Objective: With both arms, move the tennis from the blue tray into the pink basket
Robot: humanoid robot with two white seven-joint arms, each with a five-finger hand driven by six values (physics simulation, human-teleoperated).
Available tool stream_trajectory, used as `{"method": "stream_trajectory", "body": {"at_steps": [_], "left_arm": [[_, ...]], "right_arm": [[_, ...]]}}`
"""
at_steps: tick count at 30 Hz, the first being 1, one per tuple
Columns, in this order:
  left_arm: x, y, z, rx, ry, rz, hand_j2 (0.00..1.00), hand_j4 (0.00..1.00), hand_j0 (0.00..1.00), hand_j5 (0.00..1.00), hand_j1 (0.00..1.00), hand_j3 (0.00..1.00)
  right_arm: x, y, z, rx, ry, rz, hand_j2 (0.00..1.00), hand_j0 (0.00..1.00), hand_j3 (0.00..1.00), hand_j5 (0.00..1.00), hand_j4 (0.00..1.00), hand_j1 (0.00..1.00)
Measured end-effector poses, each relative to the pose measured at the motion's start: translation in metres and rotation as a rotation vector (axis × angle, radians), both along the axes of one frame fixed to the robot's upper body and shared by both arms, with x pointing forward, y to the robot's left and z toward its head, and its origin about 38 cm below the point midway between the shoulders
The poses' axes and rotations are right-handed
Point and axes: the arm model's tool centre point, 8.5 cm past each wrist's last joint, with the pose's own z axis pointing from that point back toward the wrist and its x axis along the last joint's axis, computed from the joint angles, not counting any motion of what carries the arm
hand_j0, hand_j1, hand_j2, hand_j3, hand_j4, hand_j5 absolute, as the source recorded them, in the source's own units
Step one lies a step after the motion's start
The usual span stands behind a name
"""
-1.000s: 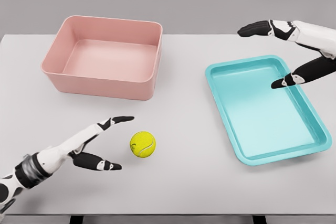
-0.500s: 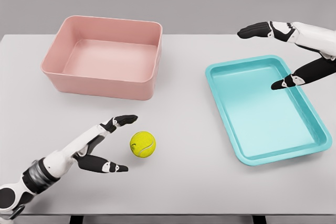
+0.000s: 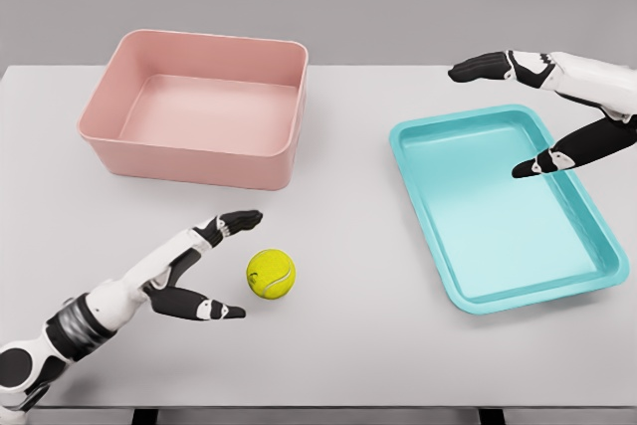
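Observation:
A yellow tennis ball lies on the white table, between the pink basket and the front edge. My left hand sits just left of the ball with fingers spread, its fingertips a short gap from it and not touching. The blue tray on the right holds nothing. My right hand hovers open over the tray's far right corner, thumb pointing down toward the tray floor.
The pink basket stands at the back left with nothing inside. The table's front edge runs close below the left forearm.
My left hand has crept right toward the ball, closing the gap. The right hand has drifted slightly lower. The ball has not moved.

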Motion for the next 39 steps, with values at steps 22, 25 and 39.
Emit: {"method": "stream_trajectory", "body": {"at_steps": [22,25,39], "left_arm": [[0.011,-0.016,-0.009,0.114,-0.03,0.001,0.97,0.97,0.97,0.97,0.97,0.97],[0.01,-0.016,-0.012,0.118,-0.02,0.003,0.97,0.97,0.97,0.97,0.97,0.97],[0.013,-0.022,-0.025,0.151,0.035,0.025,0.97,0.97,0.97,0.97,0.97,0.97]], "right_arm": [[0.0,0.002,-0.005,0.006,0.011,0.005,1.0,1.0,1.0,1.0,1.0,1.0],[0.0,0.003,-0.005,0.006,0.01,0.006,1.0,1.0,1.0,1.0,1.0,1.0],[0.001,0.005,-0.009,0.01,0.02,0.009,1.0,1.0,1.0,1.0,1.0,1.0]]}}
